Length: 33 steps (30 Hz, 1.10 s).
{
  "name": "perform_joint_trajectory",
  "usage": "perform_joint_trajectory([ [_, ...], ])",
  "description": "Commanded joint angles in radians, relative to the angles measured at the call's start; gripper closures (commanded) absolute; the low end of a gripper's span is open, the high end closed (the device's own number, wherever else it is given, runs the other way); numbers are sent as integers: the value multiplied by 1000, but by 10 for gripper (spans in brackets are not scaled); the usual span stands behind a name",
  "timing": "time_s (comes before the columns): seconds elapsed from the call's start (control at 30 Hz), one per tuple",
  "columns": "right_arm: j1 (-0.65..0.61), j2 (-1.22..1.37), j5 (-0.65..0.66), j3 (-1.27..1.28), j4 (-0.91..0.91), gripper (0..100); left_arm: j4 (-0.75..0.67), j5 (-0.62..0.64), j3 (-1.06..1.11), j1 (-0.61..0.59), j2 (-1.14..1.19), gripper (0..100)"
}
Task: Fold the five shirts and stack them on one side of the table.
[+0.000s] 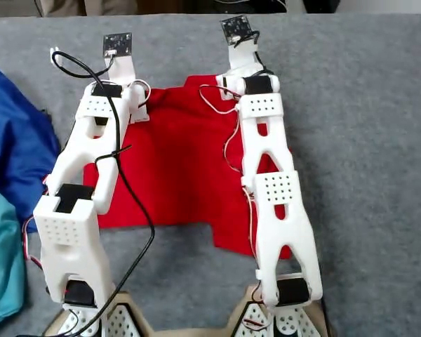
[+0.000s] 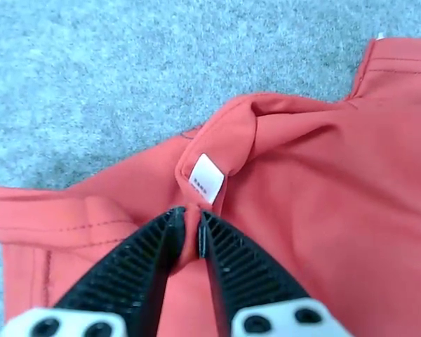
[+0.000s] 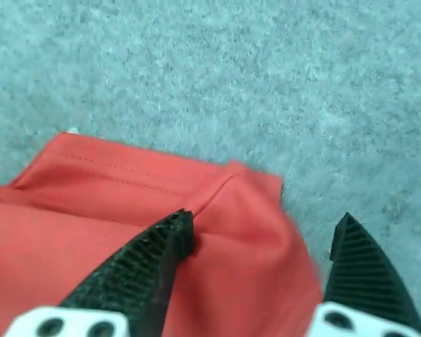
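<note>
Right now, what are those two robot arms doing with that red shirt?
They're working on a red shirt spread on the grey table. The left pincer is pinching a fold of it beside a white tag. The right pincer is open over another edge. A blue shirt and a teal shirt lie at the side.

Mid-table [image 1: 365,105], the red shirt [image 1: 175,168] is seen spread mostly flat, plain fabric, one corner jutting out on the near right side. At its far edge, left side, a ridge of cloth is bunched up beside a small white label [image 2: 206,177] and is nipped tight betw. the closed fingers of the left gripper [image 2: 187,235]. The far right corner, w/ a stitched hem, is laid on the table. A blue shirt [image 1: 14,133] is heaped, crumpled, at the table's left edge; a teal shirt [image 1: 1,260] is lying just nearer, touching it.
</note>
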Motion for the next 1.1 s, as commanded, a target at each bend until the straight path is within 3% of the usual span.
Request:
perform_joint_trajectory([
  [0.0, -4, -15, -74, -8, 54, 681, 43, -2, -68, -6, -19, 981],
  [0.27, -1, -12, -83, -8, 58, 697, 149, -2, -135, -6, -21, 981],
  [0.47, 1, -12, -83, -10, 48, 892, 224, 5, -195, -6, -22, 981],
  [0.57, 4, -12, -78, -10, 8, 942, 269, 6, -222, -8, -22, 981],
  [0.87, 12, -19, -84, -30, -3, 947, 334, 6, -219, 2, -15, 981],
  [1.07, 42, -42, -86, -183, 98, 947, 414, 2, -229, -3, -19, 981],
])
